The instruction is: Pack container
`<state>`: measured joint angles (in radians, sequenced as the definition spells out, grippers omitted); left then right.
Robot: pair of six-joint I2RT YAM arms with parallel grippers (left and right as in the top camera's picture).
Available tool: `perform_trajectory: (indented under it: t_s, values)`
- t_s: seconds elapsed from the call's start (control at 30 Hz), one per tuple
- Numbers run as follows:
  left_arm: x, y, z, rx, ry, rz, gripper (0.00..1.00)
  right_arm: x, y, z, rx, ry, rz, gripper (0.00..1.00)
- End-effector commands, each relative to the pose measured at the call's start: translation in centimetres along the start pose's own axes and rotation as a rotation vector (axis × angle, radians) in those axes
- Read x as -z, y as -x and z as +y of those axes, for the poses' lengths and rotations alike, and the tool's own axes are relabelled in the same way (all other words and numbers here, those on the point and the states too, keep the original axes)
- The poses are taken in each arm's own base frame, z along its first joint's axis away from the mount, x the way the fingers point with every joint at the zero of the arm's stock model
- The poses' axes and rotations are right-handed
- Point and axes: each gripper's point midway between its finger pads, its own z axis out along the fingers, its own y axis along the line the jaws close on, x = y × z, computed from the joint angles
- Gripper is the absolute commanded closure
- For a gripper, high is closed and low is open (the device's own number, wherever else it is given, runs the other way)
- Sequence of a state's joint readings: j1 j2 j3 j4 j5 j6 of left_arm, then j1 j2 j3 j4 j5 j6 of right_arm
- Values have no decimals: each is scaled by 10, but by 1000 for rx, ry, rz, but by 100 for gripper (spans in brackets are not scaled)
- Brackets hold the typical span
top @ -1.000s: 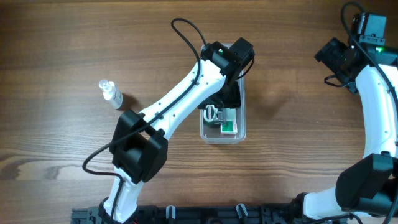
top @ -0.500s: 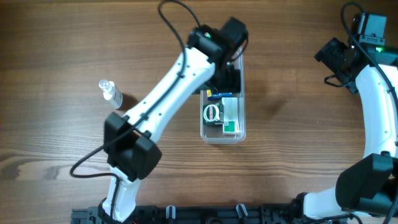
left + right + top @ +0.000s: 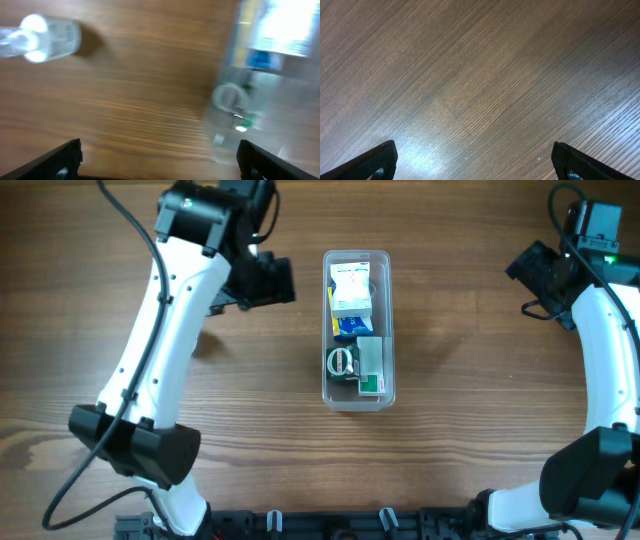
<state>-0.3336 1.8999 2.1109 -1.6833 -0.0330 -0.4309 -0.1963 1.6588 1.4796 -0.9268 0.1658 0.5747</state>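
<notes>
The container (image 3: 326, 385) is sitting mid-table, holding boxes (image 3: 350, 288). The bottle (image 3: 42, 39) is waiting outside, likely next to pack. The left gripper (image 3: 159, 161) is hanging between them, jaws apart, empty. The right gripper (image 3: 477, 165) is hanging far off, jaws apart.

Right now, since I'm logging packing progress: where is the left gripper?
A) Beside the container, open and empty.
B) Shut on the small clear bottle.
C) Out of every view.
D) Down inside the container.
A: the left gripper sits outside the container wall, over the table, and its wrist view shows its fingers spread with only wood between them.
</notes>
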Motion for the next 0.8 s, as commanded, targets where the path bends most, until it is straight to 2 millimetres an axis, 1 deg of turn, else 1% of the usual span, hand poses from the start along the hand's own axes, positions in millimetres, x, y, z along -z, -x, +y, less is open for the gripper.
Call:
perform_trajectory:
  t_s: [0.0, 0.03, 0.07, 0.17, 0.27, 0.3, 0.33, 0.37, 0.4, 0.6, 0.7, 0.77]
  values:
    - [-22, 0, 69, 50, 137, 70, 0, -3, 0, -3, -5, -20, -1, 0]
    - [-26, 0, 82, 65, 132, 94, 0, -3, -1, -3, -5, -20, -1, 0]
    - [-28, 1, 100, 80, 134, 106, 0, -3, 0, -3, -5, -20, -1, 0]
    - [-30, 20, 133, 139, 114, 55, 0, -3, 0, -3, -5, -20, -1, 0]
    - [-31, 31, 149, 127, 111, 17, 0, -3, 0, -3, -5, -20, -1, 0]
    - [-34, 33, 152, 133, 104, 17, 0, -3, -1, -3, -5, -20, -1, 0]
    - [-36, 33, 148, 98, 73, 27, 0, -3, 0, -3, -5, -20, -1, 0]
    - [-42, 30, 139, 36, 17, 51, 0, -3, 0, -3, -5, -20, -1, 0]
    - [-48, 28, 135, 11, -5, 66, 0, -3, 0, -3, -5, -19, -2, 0]
    - [-87, 20, 135, -40, -9, 113, 0, -3, 0, -3, -5, -19, -2, 0]
    - [-102, 23, 135, -53, -9, 98, 0, -3, 0, -3, -5, -20, -1, 0]
    - [-112, 27, 135, -95, -11, 76, 0, -3, 0, -3, -5, -20, -1, 0]
